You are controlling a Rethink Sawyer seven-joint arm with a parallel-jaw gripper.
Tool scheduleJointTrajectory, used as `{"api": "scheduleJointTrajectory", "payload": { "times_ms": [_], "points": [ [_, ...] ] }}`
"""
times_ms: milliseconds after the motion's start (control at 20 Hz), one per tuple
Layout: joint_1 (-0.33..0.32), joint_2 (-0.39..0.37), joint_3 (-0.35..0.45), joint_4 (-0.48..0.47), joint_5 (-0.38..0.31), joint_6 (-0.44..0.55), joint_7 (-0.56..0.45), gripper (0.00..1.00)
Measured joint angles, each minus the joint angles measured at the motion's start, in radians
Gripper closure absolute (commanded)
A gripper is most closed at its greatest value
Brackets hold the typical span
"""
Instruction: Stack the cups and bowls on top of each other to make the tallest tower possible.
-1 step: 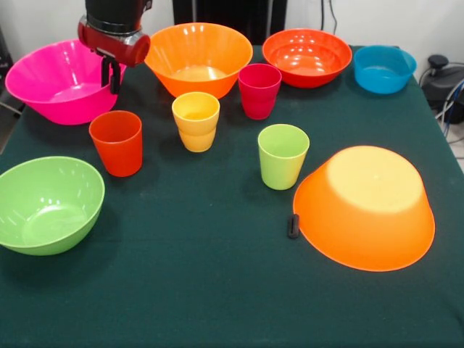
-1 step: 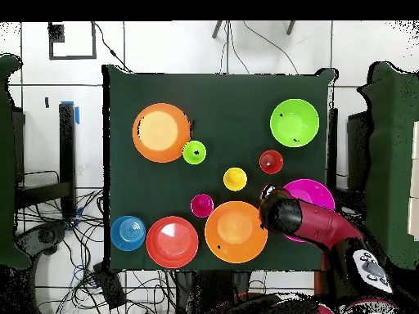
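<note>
Your gripper [image 1: 111, 75] holds the pink bowl's [image 1: 54, 80] rim, fingers closed with the bowl's wall between them. The orange-red cup [image 1: 117, 142] stands just in front of it; the yellow cup [image 1: 196, 120] and upright orange bowl [image 1: 197, 56] sit off to one side. Nothing is stacked yet. The upturned orange bowl [image 1: 365, 206] lies well away. Risk, likely: move sideways here and you drag the pink bowl into nearby cups.

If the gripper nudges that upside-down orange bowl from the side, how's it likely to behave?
The upside-down orange bowl rests on its wide rim, so it will probably slide across the green tablecloth rather than tip. Its glossy, sloping plastic wall looks slippery, so fingers may ride up it. It is likely light and stiff.
</note>
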Motion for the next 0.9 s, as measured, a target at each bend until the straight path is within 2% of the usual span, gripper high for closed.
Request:
{"api": "scheduleJointTrajectory", "payload": {
  "times_ms": [300, 900],
  "points": [
    [0.000, -0.010, 0.000, 0.002, -0.009, 0.000, 0.000, 1.00],
    [0.002, -0.156, 0.006, 0.070, -0.009, 0.032, 0.000, 1.00]
  ]
}}
